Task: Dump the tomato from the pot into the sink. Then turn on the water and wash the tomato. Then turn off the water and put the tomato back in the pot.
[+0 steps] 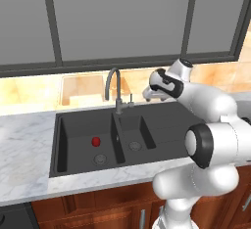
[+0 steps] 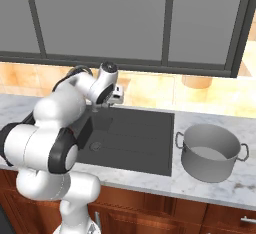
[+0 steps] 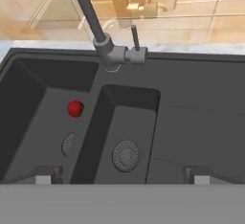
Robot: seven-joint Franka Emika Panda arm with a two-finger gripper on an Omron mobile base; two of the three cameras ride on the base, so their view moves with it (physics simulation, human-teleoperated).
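Observation:
The tomato [image 1: 96,141] [image 3: 75,108] lies in the wide left basin of the black sink [image 1: 162,120] [image 2: 145,143] [image 3: 191,113], just behind that basin's drain [image 3: 69,144]. The grey pot [image 2: 210,151] stands upright on the counter to the right of the sink, and I see nothing in it. My gripper [image 1: 147,95] [image 3: 122,177] hovers above the sink's right part, open and empty, facing the faucet [image 1: 113,83] [image 3: 111,51]. The faucet's small lever [image 3: 135,37] stands upright beside its base. No water is running.
A marble counter [image 1: 24,145] surrounds the sink, with wooden cabinets below. The narrower basin has its own drain [image 3: 126,155]. A tiled backsplash and a large window run behind. My own white arm rises over the sink's near right edge.

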